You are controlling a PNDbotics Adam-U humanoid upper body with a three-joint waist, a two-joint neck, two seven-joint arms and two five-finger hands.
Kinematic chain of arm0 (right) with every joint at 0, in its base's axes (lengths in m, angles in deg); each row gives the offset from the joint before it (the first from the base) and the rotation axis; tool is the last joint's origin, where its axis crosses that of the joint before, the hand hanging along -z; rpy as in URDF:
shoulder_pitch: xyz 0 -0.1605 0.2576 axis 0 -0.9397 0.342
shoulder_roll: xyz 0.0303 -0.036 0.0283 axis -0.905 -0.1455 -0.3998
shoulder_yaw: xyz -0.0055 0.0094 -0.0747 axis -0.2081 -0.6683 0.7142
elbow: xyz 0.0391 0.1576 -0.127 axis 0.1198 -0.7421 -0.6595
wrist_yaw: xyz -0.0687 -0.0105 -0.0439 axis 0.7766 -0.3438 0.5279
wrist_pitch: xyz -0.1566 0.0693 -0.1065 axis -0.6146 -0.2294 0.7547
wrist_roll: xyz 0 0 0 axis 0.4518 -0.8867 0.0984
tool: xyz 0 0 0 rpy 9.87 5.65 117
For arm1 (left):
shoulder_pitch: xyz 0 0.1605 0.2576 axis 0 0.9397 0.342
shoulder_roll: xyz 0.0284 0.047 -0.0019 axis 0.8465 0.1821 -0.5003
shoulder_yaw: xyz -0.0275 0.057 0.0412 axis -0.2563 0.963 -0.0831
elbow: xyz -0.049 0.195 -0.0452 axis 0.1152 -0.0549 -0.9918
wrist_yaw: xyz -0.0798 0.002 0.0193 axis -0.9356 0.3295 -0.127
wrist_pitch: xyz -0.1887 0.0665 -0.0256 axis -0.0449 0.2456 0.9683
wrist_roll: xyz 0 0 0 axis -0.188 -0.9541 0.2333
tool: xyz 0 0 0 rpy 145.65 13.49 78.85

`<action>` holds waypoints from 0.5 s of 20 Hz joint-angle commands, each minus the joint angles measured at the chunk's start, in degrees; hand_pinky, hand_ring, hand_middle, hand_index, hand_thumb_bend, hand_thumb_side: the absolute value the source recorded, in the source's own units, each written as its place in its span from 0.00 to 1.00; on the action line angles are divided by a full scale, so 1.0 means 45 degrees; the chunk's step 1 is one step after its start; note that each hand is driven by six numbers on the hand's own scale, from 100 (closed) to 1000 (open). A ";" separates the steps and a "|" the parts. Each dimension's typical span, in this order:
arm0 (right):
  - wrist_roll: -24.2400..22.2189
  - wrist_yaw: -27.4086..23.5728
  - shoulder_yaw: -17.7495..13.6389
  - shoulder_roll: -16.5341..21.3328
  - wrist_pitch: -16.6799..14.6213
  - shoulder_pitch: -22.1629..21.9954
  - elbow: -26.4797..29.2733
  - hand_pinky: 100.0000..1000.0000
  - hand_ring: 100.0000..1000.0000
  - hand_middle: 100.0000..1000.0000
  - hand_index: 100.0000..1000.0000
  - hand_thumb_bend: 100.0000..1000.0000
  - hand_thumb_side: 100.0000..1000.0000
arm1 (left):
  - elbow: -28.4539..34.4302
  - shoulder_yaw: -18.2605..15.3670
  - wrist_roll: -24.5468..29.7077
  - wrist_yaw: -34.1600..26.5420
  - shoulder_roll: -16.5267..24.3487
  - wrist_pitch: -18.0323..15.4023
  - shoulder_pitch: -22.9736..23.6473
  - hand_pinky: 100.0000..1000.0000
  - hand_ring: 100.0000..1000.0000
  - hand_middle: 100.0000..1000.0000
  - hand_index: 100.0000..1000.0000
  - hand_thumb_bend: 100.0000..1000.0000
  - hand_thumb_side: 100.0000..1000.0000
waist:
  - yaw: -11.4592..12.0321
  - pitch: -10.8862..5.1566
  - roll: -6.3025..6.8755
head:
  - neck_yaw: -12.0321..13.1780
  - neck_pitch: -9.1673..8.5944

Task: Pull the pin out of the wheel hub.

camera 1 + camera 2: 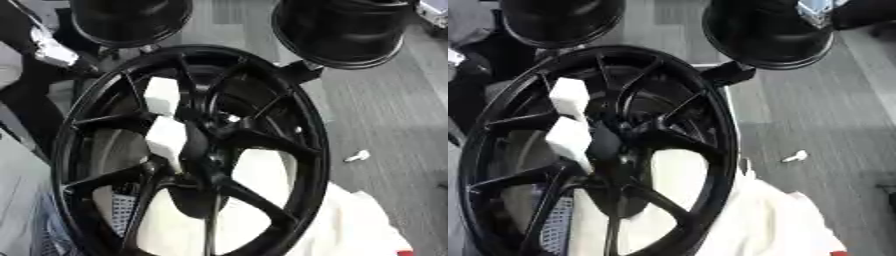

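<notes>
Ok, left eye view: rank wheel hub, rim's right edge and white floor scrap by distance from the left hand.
1. Wheel hub, nearest the left hand.
2. Rim's right edge, further right.
3. White floor scrap, beyond the rim.

We see grey floor (385,115), a small white scrap (356,156) lying on it, white cloth (350,225) at lower right, two black drums (341,30) up top.
</notes>
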 commanded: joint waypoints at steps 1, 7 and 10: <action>0.0011 0.0093 -0.0125 0.0241 -0.0032 0.0189 -0.0041 0.87 0.82 0.74 0.79 0.00 0.54 | -0.0631 0.0163 0.0797 0.0114 -0.0090 -0.0319 -0.0569 0.87 0.85 0.82 0.90 0.62 0.48 | 0.0019 -0.0277 0.0005 | -0.0123 -0.0151; -0.0013 0.0127 -0.0084 0.0198 -0.0037 0.0252 -0.0084 0.87 0.82 0.74 0.80 0.00 0.54 | -0.1698 0.0622 0.1593 0.0108 -0.0891 -0.0766 -0.1268 0.86 0.84 0.81 0.90 0.62 0.45 | 0.0005 -0.0236 -0.0062 | -0.0131 -0.0054; -0.0015 0.0151 -0.0070 0.0164 -0.0038 0.0299 -0.0126 0.87 0.82 0.74 0.79 0.00 0.54 | -0.2209 0.0833 0.1739 -0.0175 -0.1216 -0.0898 -0.1477 0.86 0.83 0.79 0.88 0.63 0.41 | -0.0031 -0.0210 -0.0078 | -0.0120 0.0044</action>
